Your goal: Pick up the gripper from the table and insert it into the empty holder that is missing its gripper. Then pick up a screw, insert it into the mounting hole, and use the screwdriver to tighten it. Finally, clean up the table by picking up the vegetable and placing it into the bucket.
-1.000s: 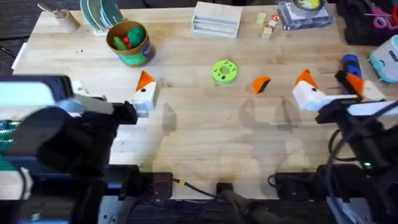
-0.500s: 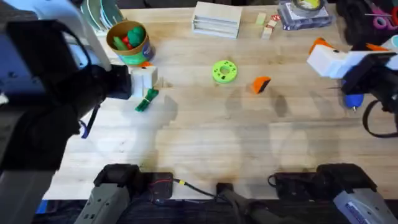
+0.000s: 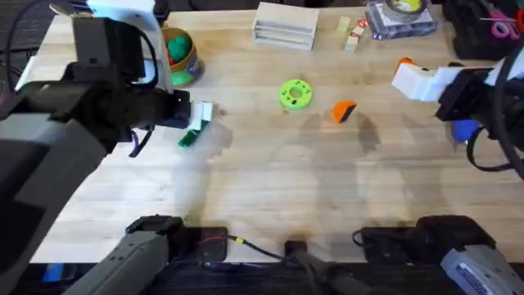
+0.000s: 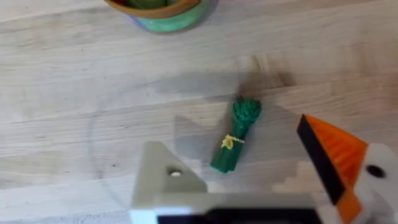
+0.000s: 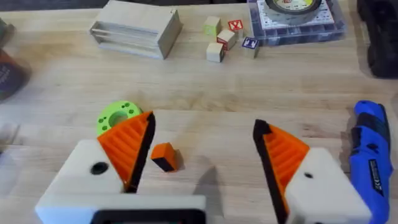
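Spread wide and empty, the left gripper (image 4: 249,199) hovered over the green toy vegetable (image 4: 236,135), which lay on the wooden table (image 3: 270,180) between its two fingers. One of those fingers was a bare white holder (image 4: 165,180) with a screw hole; the other carried an orange ribbed pad (image 4: 333,152). Just beyond the vegetable stood the bucket (image 3: 180,57), yellow-rimmed and green outside, with a green and a red toy inside.

Equally parted, the right gripper (image 5: 202,162) held nothing, both its white fingers bearing orange pads (image 5: 283,152). Between them on the table lay the loose orange gripper tip (image 5: 165,156), dark at one end, near the round green disc with holes (image 3: 295,93). The blue screwdriver (image 5: 368,152) rested just beside that gripper, at the right end of the table.
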### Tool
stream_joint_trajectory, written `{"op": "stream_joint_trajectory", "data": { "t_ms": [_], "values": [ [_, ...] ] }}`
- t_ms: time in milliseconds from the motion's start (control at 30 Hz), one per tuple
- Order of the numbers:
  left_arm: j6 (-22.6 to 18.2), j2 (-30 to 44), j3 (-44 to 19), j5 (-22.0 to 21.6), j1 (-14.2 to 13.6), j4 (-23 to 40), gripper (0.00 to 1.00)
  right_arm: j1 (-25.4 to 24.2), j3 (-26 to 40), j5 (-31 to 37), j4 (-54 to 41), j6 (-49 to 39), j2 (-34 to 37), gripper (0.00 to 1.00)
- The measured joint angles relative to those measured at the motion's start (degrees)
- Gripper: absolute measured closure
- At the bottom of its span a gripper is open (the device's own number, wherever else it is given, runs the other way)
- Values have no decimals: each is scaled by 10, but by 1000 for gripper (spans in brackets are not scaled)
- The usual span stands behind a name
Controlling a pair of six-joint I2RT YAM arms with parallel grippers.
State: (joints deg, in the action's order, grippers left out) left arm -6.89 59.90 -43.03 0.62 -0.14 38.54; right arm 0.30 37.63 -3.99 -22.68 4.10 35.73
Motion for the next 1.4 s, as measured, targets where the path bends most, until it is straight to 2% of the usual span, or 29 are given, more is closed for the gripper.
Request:
{"op": "stream_joint_trajectory", "data": {
  "t_ms": [33, 67, 200, 233, 267, 300, 467, 500, 533, 567, 733, 767, 933, 967, 1167, 1400],
  "values": [
    [0, 12, 0, 0, 0, 0, 97, 0, 0, 0, 0, 0, 0, 10],
    [0, 20, 0, 0, 0, 0, 222, 0, 0, 0, 0, 0, 0, 10],
    [-2, 38, 0, 0, 0, -2, 850, 0, 0, 0, 0, 0, 0, 11],
    [-4, 38, 0, 0, 0, -2, 961, 0, 0, 0, 0, 0, 0, 10],
    [-4, 38, 0, 0, 0, -2, 986, 0, 0, 0, 0, 0, 0, 10],
    [-7, 38, 0, 0, 0, -2, 931, 0, 0, 0, 0, 0, 0, 9],
    [4, 27, -2, 0, 0, 9, 150, 0, 0, 0, 0, 0, 0, 10],
    [9, 21, -5, 1, 0, 16, 45, 0, 0, 0, 0, 0, 0, 10],
    [11, 13, -12, 1, 0, 21, 23, 0, 0, 0, 0, 0, 0, 10],
    [15, 7, -20, 2, 0, 24, 100, 0, 0, 0, 0, 0, 0, 10],
    [15, -42, -79, 3, 0, 26, 870, 0, 0, 0, 0, 0, 0, 10],
    [13, -54, -89, 5, 0, 26, 865, 0, 0, 0, 0, 0, 0, 10],
    [16, -116, -136, 19, 0, 21, 92, 0, 0, 0, 0, 0, 0, 10],
    [19, -128, -141, 23, 0, 17, 32, 0, 0, 0, -1, 0, 0, 10],
    [20, -194, -151, 35, 0, -2, 8, 0, 0, 0, -9, 0, 0, 10],
    [20, -206, -151, 107, 0, -8, 9, 0, 0, 0, -10, 0, 0, 10]
  ]
}}
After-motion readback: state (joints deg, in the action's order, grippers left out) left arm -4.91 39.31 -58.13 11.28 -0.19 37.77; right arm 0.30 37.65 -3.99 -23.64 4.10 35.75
